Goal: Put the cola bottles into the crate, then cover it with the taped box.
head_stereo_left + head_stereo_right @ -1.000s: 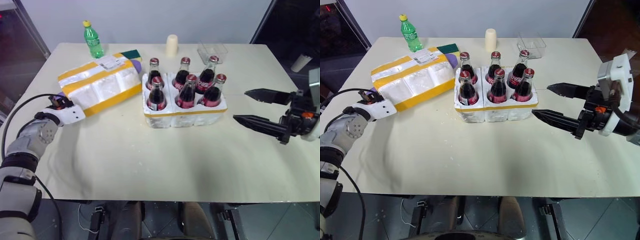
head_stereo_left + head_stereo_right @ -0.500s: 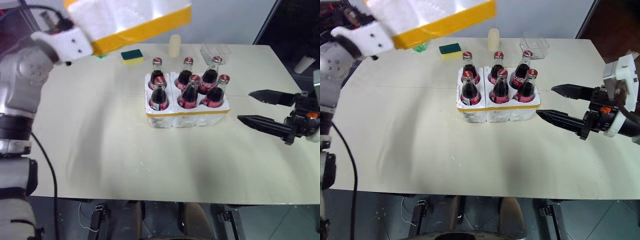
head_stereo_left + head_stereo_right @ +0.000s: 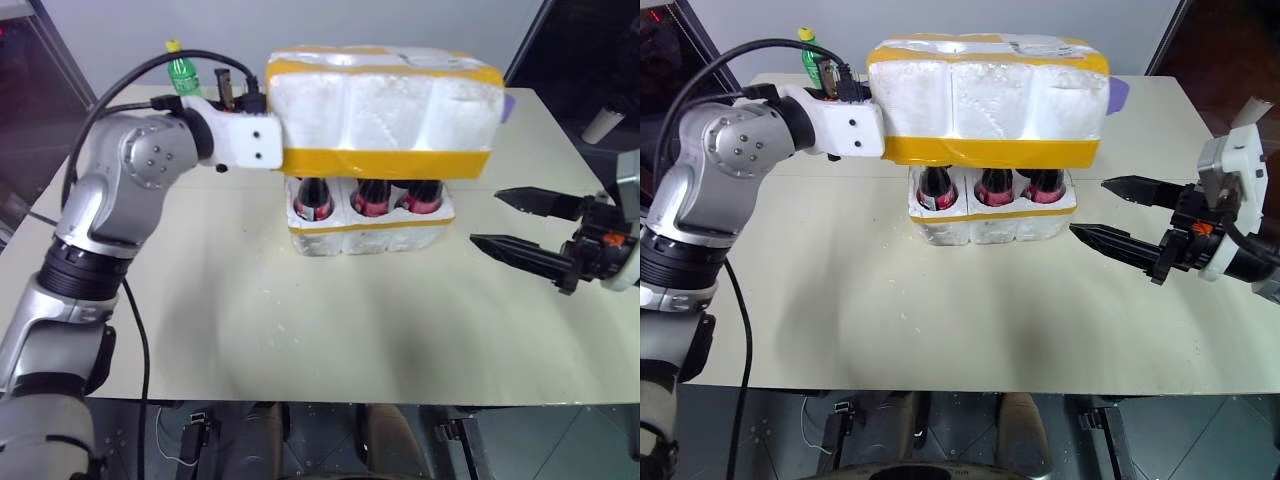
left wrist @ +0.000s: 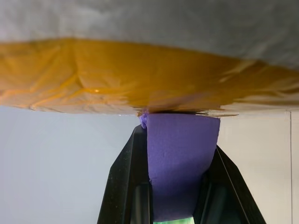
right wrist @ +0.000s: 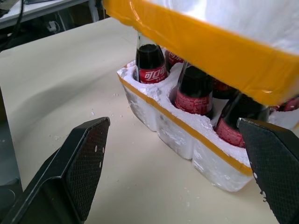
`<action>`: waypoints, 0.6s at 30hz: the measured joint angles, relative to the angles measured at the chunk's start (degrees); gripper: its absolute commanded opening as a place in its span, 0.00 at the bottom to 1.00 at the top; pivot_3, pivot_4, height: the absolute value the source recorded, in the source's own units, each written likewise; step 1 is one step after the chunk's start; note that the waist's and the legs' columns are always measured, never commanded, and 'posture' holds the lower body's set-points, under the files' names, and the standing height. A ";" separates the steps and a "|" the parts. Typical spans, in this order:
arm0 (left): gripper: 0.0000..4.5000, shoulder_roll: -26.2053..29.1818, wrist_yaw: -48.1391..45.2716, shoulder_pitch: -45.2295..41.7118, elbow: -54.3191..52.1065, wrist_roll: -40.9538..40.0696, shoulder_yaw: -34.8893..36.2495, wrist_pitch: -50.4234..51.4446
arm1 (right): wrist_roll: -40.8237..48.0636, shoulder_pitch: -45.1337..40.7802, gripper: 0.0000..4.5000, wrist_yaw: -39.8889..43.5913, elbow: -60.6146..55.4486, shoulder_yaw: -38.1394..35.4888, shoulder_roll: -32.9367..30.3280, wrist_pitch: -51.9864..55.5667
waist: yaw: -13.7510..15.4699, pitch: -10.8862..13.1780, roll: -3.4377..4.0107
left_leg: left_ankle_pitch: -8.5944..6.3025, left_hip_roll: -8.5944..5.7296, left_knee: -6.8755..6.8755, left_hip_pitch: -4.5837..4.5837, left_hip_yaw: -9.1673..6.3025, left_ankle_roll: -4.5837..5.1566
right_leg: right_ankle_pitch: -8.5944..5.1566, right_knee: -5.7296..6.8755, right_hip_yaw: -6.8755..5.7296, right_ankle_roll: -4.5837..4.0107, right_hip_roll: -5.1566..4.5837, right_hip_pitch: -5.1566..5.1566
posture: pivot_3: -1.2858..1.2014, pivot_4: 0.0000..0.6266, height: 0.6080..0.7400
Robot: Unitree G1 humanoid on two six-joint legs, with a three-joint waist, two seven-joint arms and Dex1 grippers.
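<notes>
White foam wrapped in wide yellow tape makes up the taped box (image 3: 385, 110), which hangs in the air directly over the crate (image 3: 370, 225), its long axis running side to side across the table, level and lined up with the crate's own length. A white shipping label lies on its top face; its writing is too small to read. The box's lower edge hides the bottle necks and caps.

The left gripper (image 4: 180, 140) holds the box at its left end, fingers nearly closed on a purple tab (image 4: 180, 163) that sticks out under the box's yellow tape. A second bit of purple shows at the box's right end.

The crate sits near the middle of the cream table (image 3: 300, 330), a low white foam tray with one yellow tape band around its rim. The cola bottles (image 3: 372, 197) stand upright in it. Three dark bottle bodies with red labels show in the front row from the head cameras; more stand behind them, but the box hides how many. The right wrist view shows red labels with white script, readable on one bottle as the start of the Chinese Coca-Cola name.

The right gripper (image 3: 520, 220) hovers above the table to the right of the crate, apart from it, its two black fingers spread wide and empty, pointing toward the crate.

One green plastic bottle (image 3: 183, 72) with a yellow cap stands at the far left of the table.
</notes>
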 measured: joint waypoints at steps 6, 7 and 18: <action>0.74 0.61 -0.04 3.89 -2.32 4.48 -1.21 -2.18 | 0.14 -0.29 1.00 -1.18 0.11 -0.03 0.28 -0.02 | 0.00 0.00 0.00 | 0.00 0.00 -0.02 0.03 -0.01 0.00 | 0.00 0.01 0.00 0.00 0.00 0.01 | 0.52 0.24 0.99; 0.85 0.59 -0.04 4.91 -2.58 4.98 -1.68 -2.51 | 0.22 -0.40 1.00 -1.28 0.17 -0.03 0.28 -0.11 | -0.01 0.00 0.00 | 0.00 0.00 -0.01 0.03 -0.01 0.00 | 0.00 0.01 0.00 0.00 0.00 0.01 | 0.52 0.24 0.99; 0.85 2.75 0.50 20.32 -6.74 -5.11 8.93 -6.23 | -0.07 -0.78 1.00 -0.98 1.34 0.59 0.28 -0.32 | -0.28 -0.01 0.02 | 0.00 0.03 -0.07 0.09 -0.04 0.00 | -0.01 0.03 -0.01 -0.02 0.00 0.01 | 0.52 0.24 0.99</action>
